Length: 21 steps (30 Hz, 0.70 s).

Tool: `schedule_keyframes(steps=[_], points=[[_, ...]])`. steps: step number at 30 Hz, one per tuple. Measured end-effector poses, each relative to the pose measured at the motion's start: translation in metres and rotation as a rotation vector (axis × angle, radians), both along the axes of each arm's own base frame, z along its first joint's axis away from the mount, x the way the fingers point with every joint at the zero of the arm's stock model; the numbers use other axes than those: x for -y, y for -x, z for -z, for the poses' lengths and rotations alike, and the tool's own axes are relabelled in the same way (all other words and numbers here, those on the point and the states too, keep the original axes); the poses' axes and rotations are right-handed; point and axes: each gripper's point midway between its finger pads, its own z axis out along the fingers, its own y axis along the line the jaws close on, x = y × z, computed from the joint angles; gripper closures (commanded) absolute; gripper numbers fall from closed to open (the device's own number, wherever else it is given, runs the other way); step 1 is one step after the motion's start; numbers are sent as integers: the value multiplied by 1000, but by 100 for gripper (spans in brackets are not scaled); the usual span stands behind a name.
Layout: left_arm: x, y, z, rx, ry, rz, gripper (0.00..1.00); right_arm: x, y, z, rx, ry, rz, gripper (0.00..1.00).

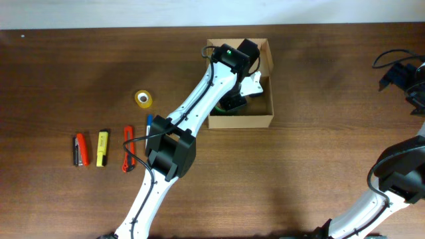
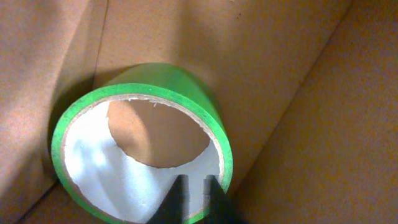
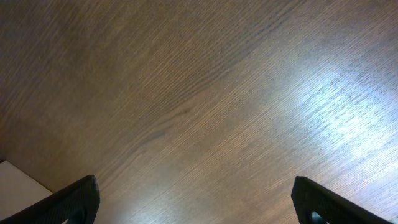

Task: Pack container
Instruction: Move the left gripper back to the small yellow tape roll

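Left arm [image 1: 196, 99] and right arm [image 1: 362, 211] are showing white links, black joints. Black cable [image 1: 210, 66] is running along the left arm; green light [image 1: 229, 49] is glowing at its wrist. Right gripper [image 3: 194, 182] is showing black fingers.

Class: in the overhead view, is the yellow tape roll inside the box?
No, the yellow tape roll lies on the table outside the box.

The container [image 1: 240, 122] is plain tan, the tape roll [image 2: 163, 79] in it green. The table [image 1: 312, 172] shows dark brown wood grain.
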Motion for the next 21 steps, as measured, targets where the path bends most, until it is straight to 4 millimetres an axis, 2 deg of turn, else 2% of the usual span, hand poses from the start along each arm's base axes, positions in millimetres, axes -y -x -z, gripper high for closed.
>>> schedule_keyframes(steps=[4,7,10,13,15,17,19,20,21], points=[[-1,1,-3,0,0,2,98,0,0,0,1,1,0,1],[-4,4,-18,11,1,-3,98,0,0,0,2,1,0,1],[-9,0,-49,78,11,-31,99,0,0,0,2,1,0,1],[-21,-6,-96,173,47,-89,97,0,-1,0,3,1,0,1],[-39,-15,-132,252,84,-162,94,0,-1,0,2,1,0,1],[-68,-28,-171,345,125,-267,92,0,-1,0,2,1,0,1],[-110,-43,-208,439,163,-397,91,0,-1,0,3,1,0,1],[-143,-49,-228,493,178,-488,88,0,-1,0,3,0,-1,1],[-165,-51,-238,521,179,-543,86,0,-1,0,4,0,0,1]])
